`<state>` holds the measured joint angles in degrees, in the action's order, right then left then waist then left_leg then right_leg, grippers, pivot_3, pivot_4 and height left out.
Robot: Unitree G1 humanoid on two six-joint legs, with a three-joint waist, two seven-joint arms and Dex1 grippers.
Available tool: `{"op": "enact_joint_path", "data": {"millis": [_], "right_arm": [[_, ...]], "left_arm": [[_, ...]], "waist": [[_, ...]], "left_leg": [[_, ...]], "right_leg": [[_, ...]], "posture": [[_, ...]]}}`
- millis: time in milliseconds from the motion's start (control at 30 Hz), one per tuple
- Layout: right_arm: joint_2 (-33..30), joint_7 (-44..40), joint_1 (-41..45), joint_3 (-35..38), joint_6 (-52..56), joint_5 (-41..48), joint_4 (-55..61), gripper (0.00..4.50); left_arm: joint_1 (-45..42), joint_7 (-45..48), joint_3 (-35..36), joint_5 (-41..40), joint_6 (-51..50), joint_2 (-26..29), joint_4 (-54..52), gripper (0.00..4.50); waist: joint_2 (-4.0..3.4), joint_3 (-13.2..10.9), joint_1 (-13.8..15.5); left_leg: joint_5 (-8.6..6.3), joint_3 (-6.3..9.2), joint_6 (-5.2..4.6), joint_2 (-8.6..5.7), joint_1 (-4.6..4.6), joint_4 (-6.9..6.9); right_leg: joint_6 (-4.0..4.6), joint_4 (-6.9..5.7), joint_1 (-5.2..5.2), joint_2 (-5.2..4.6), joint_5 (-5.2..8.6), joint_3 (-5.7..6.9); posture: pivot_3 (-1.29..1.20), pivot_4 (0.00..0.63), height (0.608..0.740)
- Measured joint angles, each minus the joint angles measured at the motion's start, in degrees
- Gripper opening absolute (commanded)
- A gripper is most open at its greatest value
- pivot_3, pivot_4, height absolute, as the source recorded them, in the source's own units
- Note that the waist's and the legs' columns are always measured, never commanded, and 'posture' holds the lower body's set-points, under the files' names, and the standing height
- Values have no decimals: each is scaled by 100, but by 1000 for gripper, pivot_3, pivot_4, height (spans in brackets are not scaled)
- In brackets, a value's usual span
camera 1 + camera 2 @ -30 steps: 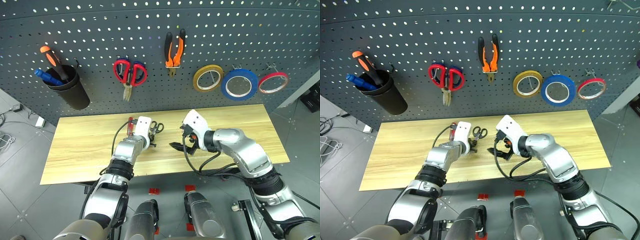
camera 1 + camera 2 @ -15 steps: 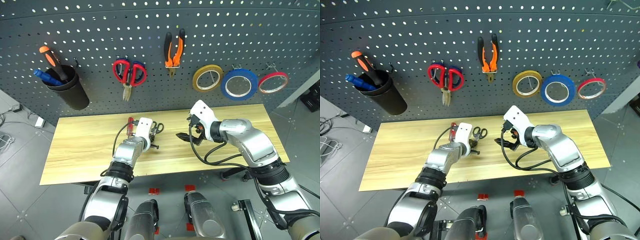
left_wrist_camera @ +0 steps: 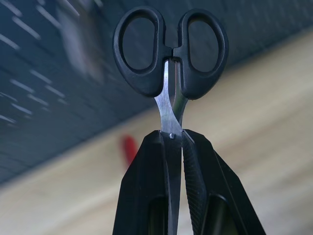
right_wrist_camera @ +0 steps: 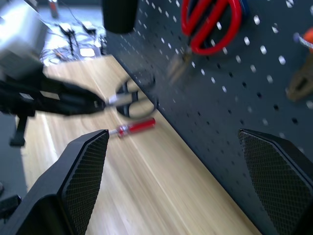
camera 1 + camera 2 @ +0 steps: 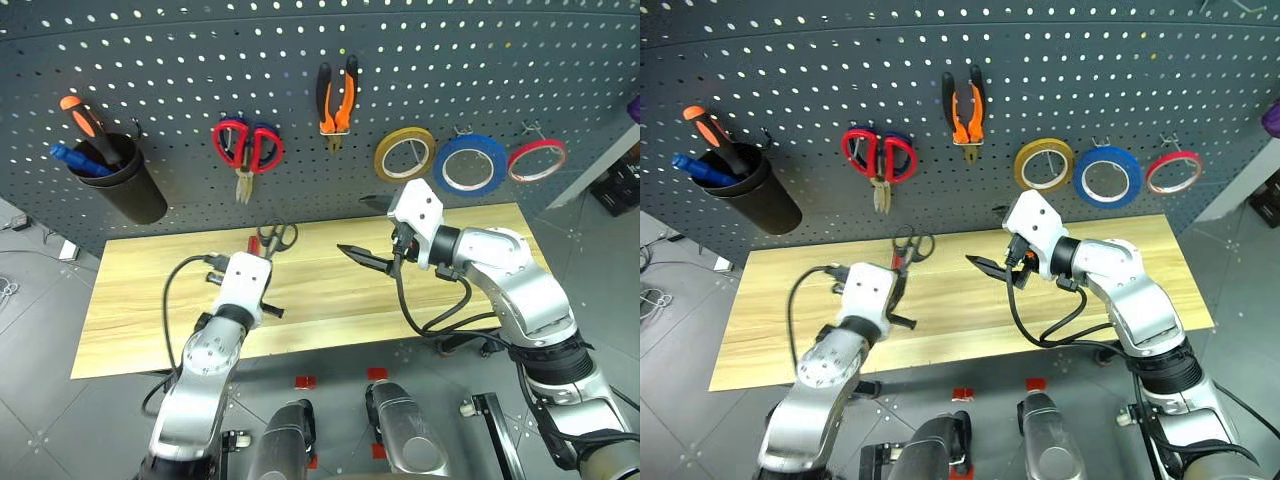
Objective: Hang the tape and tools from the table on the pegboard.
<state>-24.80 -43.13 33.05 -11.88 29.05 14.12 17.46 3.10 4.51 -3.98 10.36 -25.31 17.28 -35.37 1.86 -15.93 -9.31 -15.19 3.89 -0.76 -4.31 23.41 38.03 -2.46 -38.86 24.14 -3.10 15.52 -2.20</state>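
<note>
Dark grey pegboard (image 5: 200, 80) fills the far wall: matte panel, regular grid of small pale holes, metal hooks. Already on it, left to right: black cup (image 5: 128, 180) with an orange-and-black screwdriver (image 5: 78, 115), large red scissors (image 5: 245, 150), orange-and-black pliers (image 5: 336, 95), yellow tape (image 5: 404, 154), blue tape (image 5: 469, 165) with white core, thin red tape (image 5: 536, 159). Tape and pliers count as done.

Surface (image 5: 130, 300): long light yellowish wood, visible grain.

Right claw (image 5: 372, 232): empty, the two black fingers spread wide, held above the middle of the surface, just in front of the board. Finger pads carry a fine mesh texture in the right wrist view.

Left claw (image 5: 262, 280): pressed together, pinching the small scissors (image 3: 171, 54) by the silver blades near the pivot, black loop handles pointing away from the claw toward the board. Scissors are lifted off the surface, left of centre.

Red screwdriver (image 4: 133, 128): slim, glossy handle, lying on the surface close to the board's foot, just beyond the held scissors.

Step in hand (judgement): carrying the small scissors to the board. Next move calls for finding a free hook and threading one handle loop over it; the loops are small and rigid, so alignment must be close. Smooth steel blades could slip in the pinch. Screwdriver remains after that.
</note>
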Motion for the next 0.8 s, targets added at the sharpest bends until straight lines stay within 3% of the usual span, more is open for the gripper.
{"op": "enact_joint_path", "data": {"millis": [233, 800], "right_arm": [[225, 82, 358, 108, -269, 41, -409, 4500], [486, 75, 687, 75, -612, -26, -861, 4500]], "left_arm": [[-749, -166, 401, 375, 66, 1, -468, 167], [-1770, 103, 480, 347, 205, 77, 1185, 167]], "waist": [[1, -1, 8], [2, -2, -35]], "left_leg": [[0, 0, -1, -2, 2, 2], [0, -1, -1, -1, 2, 2]], "right_leg": [[0, -1, 0, 1, -1, 5], [0, -4, 6, 2, -2, 4]], "posture": [[-278, 268, 740], [-296, 275, 740]]}}
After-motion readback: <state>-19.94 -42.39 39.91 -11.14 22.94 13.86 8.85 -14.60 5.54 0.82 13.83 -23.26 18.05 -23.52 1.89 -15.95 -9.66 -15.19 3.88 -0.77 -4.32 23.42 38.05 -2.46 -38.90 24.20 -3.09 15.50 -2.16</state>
